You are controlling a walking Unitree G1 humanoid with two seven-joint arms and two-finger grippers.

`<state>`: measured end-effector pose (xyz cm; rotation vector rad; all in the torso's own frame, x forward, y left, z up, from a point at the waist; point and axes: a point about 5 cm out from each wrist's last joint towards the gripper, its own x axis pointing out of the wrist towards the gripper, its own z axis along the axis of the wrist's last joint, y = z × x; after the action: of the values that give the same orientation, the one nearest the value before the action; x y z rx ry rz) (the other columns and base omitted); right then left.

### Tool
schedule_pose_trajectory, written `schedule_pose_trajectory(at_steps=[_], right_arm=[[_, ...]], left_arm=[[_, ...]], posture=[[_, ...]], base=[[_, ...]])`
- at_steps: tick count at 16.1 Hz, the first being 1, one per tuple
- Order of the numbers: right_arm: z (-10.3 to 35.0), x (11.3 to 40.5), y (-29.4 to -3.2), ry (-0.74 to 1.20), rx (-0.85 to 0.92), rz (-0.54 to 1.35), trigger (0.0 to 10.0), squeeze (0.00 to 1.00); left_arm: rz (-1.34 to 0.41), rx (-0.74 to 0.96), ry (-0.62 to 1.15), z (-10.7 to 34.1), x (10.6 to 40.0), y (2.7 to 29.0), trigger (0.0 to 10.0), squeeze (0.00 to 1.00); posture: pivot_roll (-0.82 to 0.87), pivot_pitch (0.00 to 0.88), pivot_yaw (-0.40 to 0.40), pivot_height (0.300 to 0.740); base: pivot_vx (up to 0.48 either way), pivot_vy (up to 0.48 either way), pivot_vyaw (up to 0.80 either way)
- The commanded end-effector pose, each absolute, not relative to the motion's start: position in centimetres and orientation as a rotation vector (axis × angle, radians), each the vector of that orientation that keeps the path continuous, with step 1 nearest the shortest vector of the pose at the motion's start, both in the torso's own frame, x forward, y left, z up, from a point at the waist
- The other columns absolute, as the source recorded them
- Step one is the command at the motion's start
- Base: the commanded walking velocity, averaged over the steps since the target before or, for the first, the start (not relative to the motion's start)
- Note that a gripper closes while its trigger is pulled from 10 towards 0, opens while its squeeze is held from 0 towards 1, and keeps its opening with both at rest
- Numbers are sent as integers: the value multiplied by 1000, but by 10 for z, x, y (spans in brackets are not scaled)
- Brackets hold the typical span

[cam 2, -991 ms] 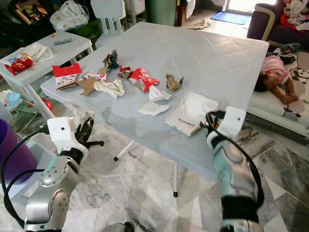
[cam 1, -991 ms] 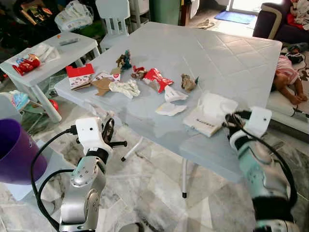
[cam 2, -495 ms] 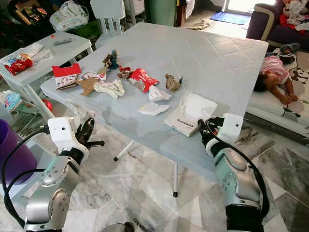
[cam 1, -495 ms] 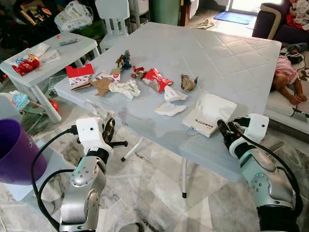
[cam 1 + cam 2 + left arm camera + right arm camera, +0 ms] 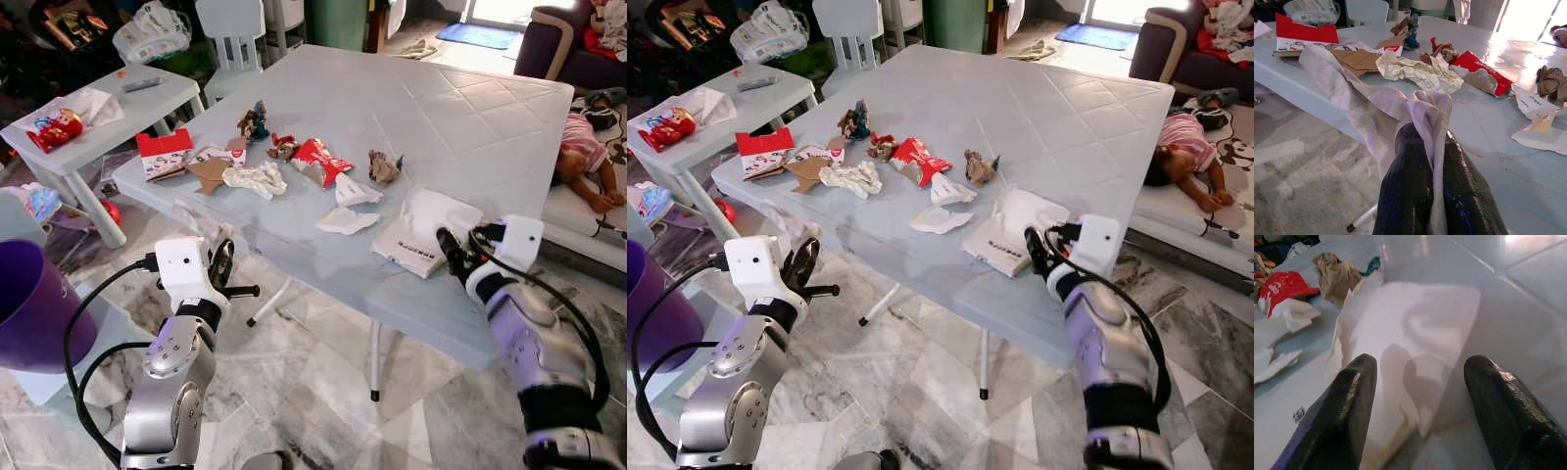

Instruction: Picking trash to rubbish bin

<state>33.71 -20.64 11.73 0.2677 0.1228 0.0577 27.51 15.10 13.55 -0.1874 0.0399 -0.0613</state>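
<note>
Right gripper (image 5: 1418, 396) fingers spread wide, tips at the near edge of the white tissue packet (image 5: 423, 230) on the counter (image 5: 470, 127), arm bent up from below the counter's near rim. Left gripper (image 5: 1425, 181) fingers pinched tight on a white crumpled cloth (image 5: 1359, 100), held off the counter's left corner. Purple bin (image 5: 29, 308) sits far left of the counter; I can't see inside. Red wrapper (image 5: 320, 157) and crumpled paper (image 5: 253, 178) lie mid-counter.

Bright daylight, tabletop (image 5: 470, 108) glare, sharp focus.
</note>
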Motion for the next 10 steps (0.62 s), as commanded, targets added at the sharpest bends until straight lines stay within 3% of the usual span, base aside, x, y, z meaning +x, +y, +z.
schedule_pose_trajectory(at_steps=[1, 7, 8, 9, 10], right_arm=[[120, 340, -208, 109, 256, 62, 10000, 1000], [112, 358, -197, 107, 306, 182, 10000, 1000], [113, 362, -193, 112, 320, 195, 10000, 341], [113, 363, -191, 114, 327, 200, 10000, 0], [112, 365, -189, 121, 339, 212, 10000, 0]], left_arm=[[-69, -188, 38, 137, 274, 152, 0, 0], [-104, -210, 45, 139, 270, 148, 0, 0], [-105, -211, 38, 142, 270, 149, 0, 0], [-105, -211, 37, 142, 270, 150, 0, 0], [-103, -212, 37, 142, 269, 151, 0, 0]], posture=[[90, 78, 50, 740], [121, 111, 74, 740], [126, 113, 75, 740], [126, 113, 75, 740], [138, 118, 73, 740]], base=[[0, 0, 0], [0, 0, 0], [0, 0, 0], [0, 0, 0], [0, 0, 0]])
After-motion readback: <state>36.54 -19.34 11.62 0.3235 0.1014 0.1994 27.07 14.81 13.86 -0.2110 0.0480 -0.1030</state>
